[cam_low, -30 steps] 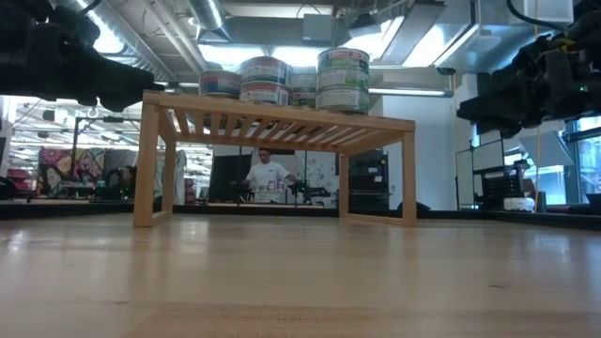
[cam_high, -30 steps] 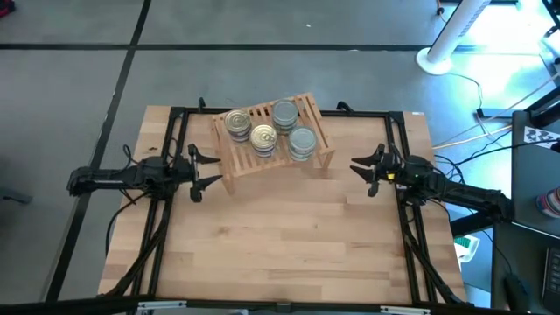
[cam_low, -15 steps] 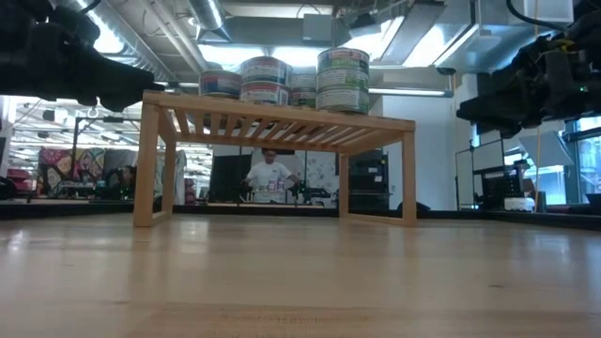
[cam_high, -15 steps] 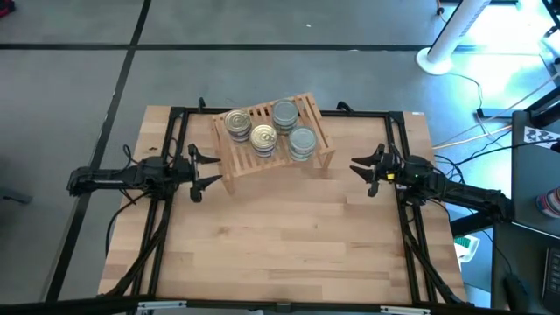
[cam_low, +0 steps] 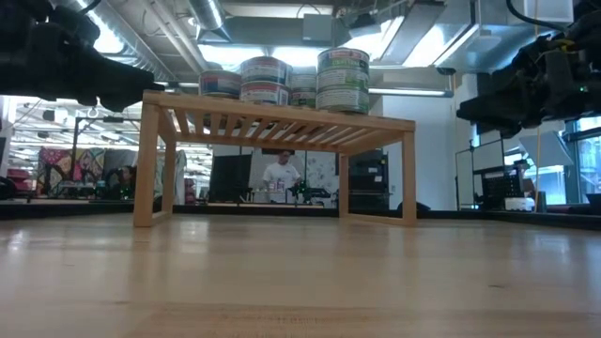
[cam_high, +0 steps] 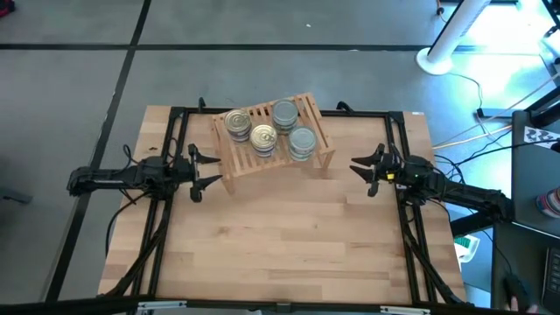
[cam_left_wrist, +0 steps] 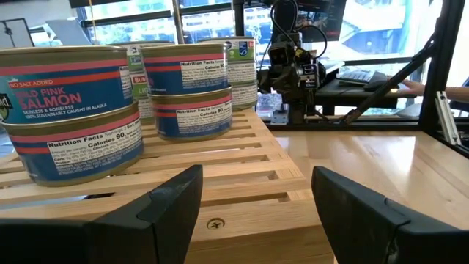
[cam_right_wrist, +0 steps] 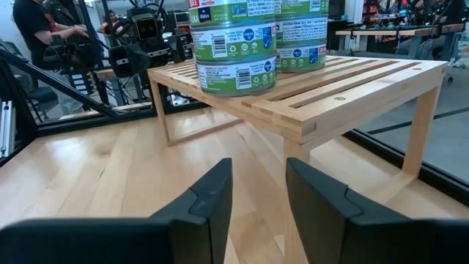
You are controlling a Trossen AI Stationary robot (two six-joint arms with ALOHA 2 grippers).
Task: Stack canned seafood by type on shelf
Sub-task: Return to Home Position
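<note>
Gaping left claw (cam_high: 213, 170) and right claw (cam_high: 360, 175) flank round tins (cam_high: 263, 137) on slatted wood shelf (cam_high: 260, 113).

1. From above, each stack (cam_high: 302, 140) partly hides the tins under its top one; labels are too small to read.
2. In the low view, the rear tins (cam_low: 302, 89) are half hidden.
3. Wrist pictures' edges cut off the salmon stack (cam_left_wrist: 69, 110) and the top green tin (cam_right_wrist: 234, 11).
4. The person (cam_low: 282, 176) is blurred.
</note>
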